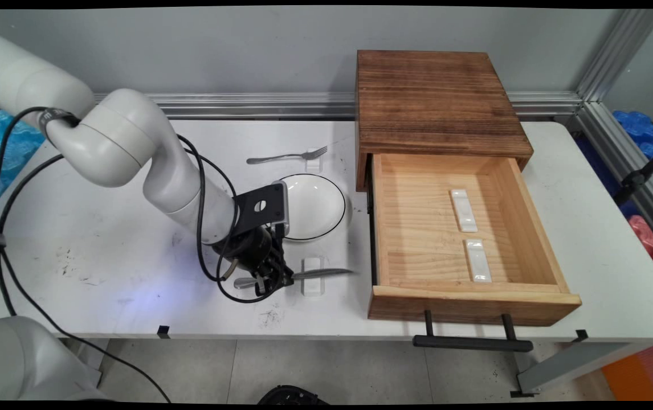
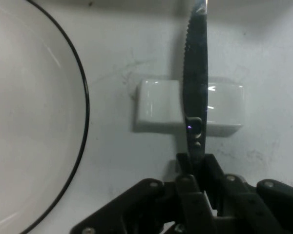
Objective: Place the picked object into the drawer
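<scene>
- A table knife [image 1: 303, 274] is lying along the near part of the white table [image 1: 133, 256], its blade resting across a small white cutlery rest [image 1: 313, 277] and its tip pointing toward the drawer.
- The black gripper [image 1: 272, 276] is sitting low over the knife's handle; in the hand view the two fingers [image 2: 188, 195] are pressing together on the knife [image 2: 195, 87] just behind the rest [image 2: 156, 113], so the gripper is clamped on the knife.
- In that same view the serrated blade is running straight away from the fingers, over the rest and beyond it.
- A white plate with a thin black rim [image 1: 315, 205] is sitting just behind the gripper, near the knife but not touching it; its rim [image 2: 83, 97] is curving down the left of the hand view.
- A fork [image 1: 286, 156] is lying farther back, beyond the plate, with its tines resting on a second white rest [image 1: 314, 165].
- To the right, a dark wooden box [image 1: 435, 102] is standing on the table with its pale wooden drawer [image 1: 417, 239] pulled out toward the near edge.
- Two more white rests [image 1: 464, 209] [image 1: 478, 260] are lying inside the drawer, one behind the other.
- A black bar handle [image 1: 472, 343] is sticking out from the drawer's front, past the table's near edge.
</scene>
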### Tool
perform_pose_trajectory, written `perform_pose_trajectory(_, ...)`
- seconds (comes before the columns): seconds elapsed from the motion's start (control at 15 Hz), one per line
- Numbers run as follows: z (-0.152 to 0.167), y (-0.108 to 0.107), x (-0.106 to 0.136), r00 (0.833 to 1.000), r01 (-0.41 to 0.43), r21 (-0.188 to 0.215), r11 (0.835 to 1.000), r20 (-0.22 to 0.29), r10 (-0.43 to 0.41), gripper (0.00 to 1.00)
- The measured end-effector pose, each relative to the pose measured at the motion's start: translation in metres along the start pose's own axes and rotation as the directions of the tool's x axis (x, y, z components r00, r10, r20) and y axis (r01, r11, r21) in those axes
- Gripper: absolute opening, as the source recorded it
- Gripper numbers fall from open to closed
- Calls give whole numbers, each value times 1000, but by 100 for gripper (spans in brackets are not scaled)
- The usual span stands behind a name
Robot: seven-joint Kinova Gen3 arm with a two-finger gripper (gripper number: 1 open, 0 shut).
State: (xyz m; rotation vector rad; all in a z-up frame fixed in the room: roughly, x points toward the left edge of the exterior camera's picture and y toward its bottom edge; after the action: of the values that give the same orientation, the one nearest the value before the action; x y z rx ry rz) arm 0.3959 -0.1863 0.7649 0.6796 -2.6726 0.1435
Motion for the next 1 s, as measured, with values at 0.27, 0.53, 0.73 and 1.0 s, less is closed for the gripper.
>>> perform_pose_trajectory(0.27,-1,0,1,1000,-1,2,1000,0,1,0)
perform_pose_trajectory(0.53,-5,-1,4,1000,-3,5,1000,-3,3,0)
perform_pose_trajectory(0.73,-14,-1,7,1000,-6,5,1000,-4,6,0)
perform_pose_trajectory(1.0,-34,3,10,1000,-11,-4,1000,-2,11,0)
